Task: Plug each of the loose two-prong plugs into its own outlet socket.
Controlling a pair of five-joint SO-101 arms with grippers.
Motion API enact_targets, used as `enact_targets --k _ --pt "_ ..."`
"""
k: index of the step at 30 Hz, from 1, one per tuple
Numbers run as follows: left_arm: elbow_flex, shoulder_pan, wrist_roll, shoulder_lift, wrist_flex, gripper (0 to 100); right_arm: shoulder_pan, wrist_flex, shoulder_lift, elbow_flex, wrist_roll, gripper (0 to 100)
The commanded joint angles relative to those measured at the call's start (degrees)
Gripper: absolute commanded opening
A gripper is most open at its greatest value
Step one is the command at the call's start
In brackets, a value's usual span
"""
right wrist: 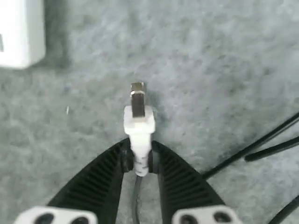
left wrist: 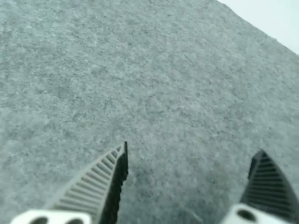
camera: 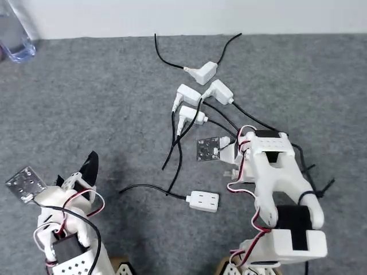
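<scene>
Clamps right fingers (right wrist: 105, 179) on plug (right wrist: 138, 126) by its cord end, above tabletop (right wrist: 224, 70) near outlet socket (camera: 204, 200), with left fingers (left wrist: 100, 186) apart, idle; risks prongs (right wrist: 138, 100) pivoting in that thin pinch and missing the slots.

light: bright, even | shadows: soft, short | source: perhaps overhead

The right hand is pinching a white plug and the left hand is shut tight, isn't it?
Not quite. The right hand is pinching a white plug, but the left hand is open, not shut tight. The left wrist view shows this.
</scene>
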Motion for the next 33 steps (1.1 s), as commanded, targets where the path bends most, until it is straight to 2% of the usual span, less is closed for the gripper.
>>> enact_targets --k 1,3,10,14,19,25,33 --pt "-0.48 0.35 -0.62 -0.44 0.09 39 -1.36 -2.95 -1.71 -3.08 -5.45 19.6" --pt "-0.48 0.35 -0.62 -0.44 0.09 39 -1.36 -3.21 -4.0 -3.08 -7.56 25.1" --pt "-0.48 0.35 -0.62 -0.44 0.09 39 -2.95 4.26 -13.58 -0.53 -7.91 22.1" --pt "-0.48 0.35 -0.62 -0.44 0.09 39 -3.38 4.97 -16.04 1.76 -7.91 22.0" --pt "-0.48 0.35 -0.62 -0.44 0.09 39 -4.0 4.97 -15.96 1.85 -7.74 22.0" --pt "-0.48 0.35 -0.62 -0.44 0.09 39 -3.91 4.88 -13.14 2.64 -1.85 22.0" --pt "-0.48 0.35 -0.62 -0.44 0.09 39 -3.65 -2.68 -3.82 2.29 1.58 21.9"
